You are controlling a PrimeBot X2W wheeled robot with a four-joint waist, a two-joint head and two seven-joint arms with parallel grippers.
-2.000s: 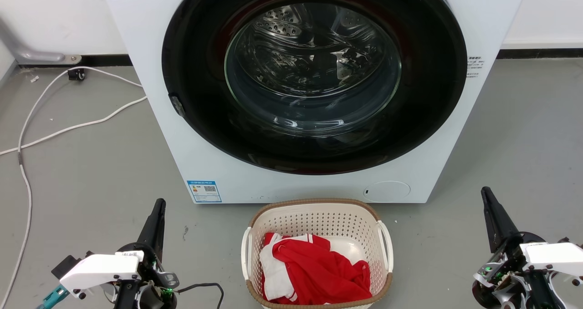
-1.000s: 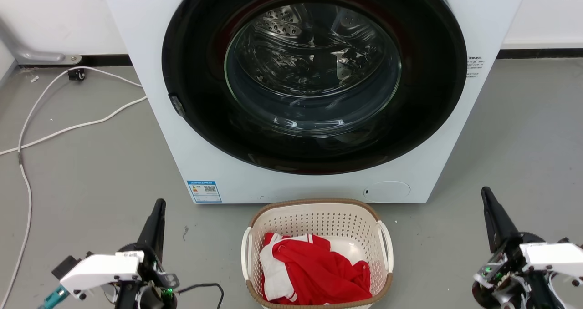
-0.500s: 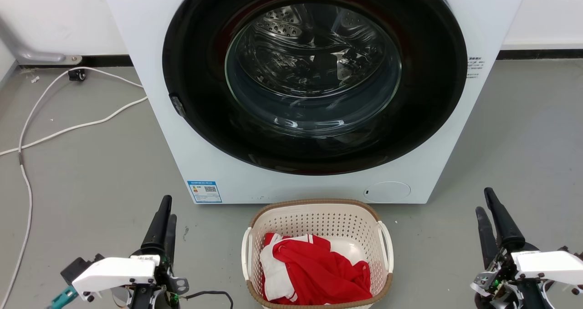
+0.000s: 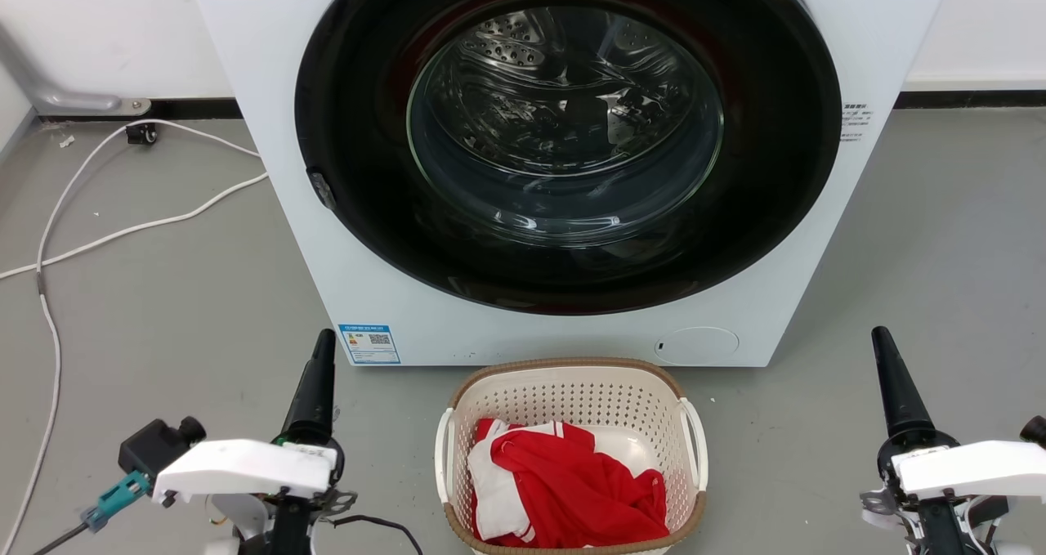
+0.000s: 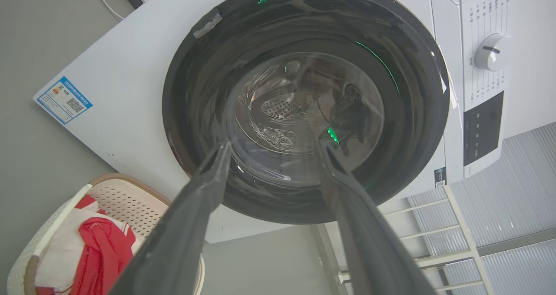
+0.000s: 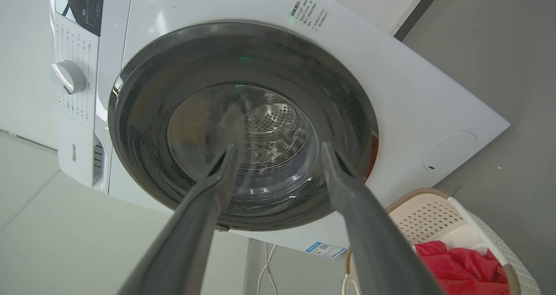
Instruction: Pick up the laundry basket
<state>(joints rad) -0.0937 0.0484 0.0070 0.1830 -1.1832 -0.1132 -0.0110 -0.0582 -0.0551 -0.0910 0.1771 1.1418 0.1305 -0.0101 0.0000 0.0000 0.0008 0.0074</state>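
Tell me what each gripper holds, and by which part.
Nothing. The left gripper and right gripper are open and empty; the laundry basket sits untouched between them.

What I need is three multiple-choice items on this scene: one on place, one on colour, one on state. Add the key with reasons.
1. Where is the basket?
A. On a shelf
B. On the floor before the washer
C. Inside the drum

2. What colours is the cloth in it?
A. Blue and grey
B. Green
C. Red and white

3. How is the left gripper?
A. Open, holding nothing
B. Shut on a handle
C. Shut on the cloth

Key: 1 B, it stands at the washer's foot; 2 C, red folds lie over white ones; 3 A, its fingers stand apart in the left wrist view, gripping nothing.
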